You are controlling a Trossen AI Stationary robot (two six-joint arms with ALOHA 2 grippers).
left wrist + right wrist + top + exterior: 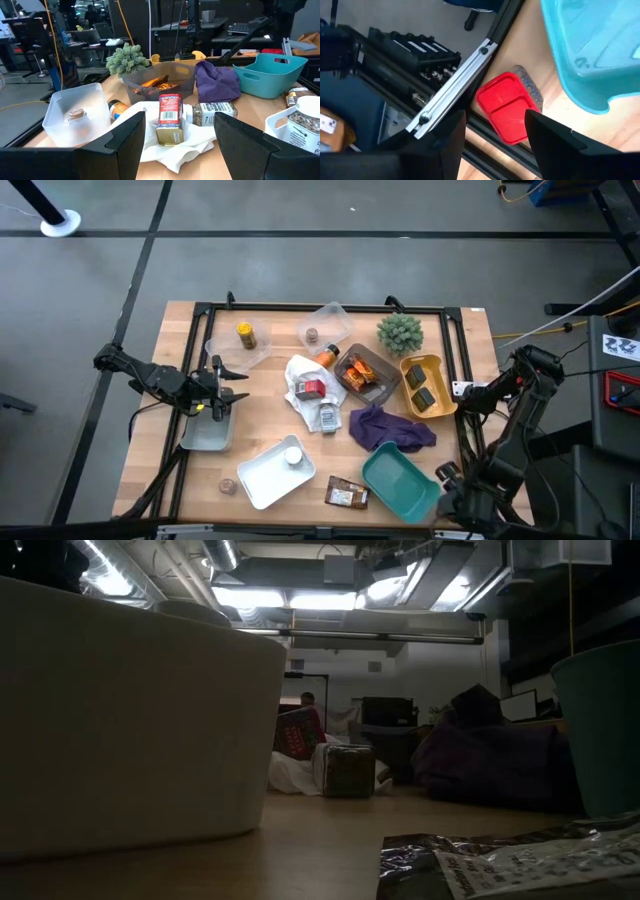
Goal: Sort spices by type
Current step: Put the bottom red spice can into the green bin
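Spices lie scattered. A red box [170, 117] lies on a white cloth [300, 395], with a jar [212, 112] lying beside it. A yellow jar [245, 334] and a brown-capped jar [76, 114] sit in clear trays. A white-capped jar [292, 455] sits in the white tray [265, 480], and a packet [346, 496] lies near the front edge. My left gripper [180, 150] hangs open and level over a grey tray [207, 430] at the table's left. My right gripper [495, 145] is open and points down near the table's near right corner [447, 476], above a red-lidded spice container.
A brown bin [362, 375] with orange packets, a yellow tray [425, 392], a green spiky plant [400, 332] and a purple cloth [390, 428] fill the right half. A teal tray [400, 480] stands at the front right. A black rail [452, 90] frames the table.
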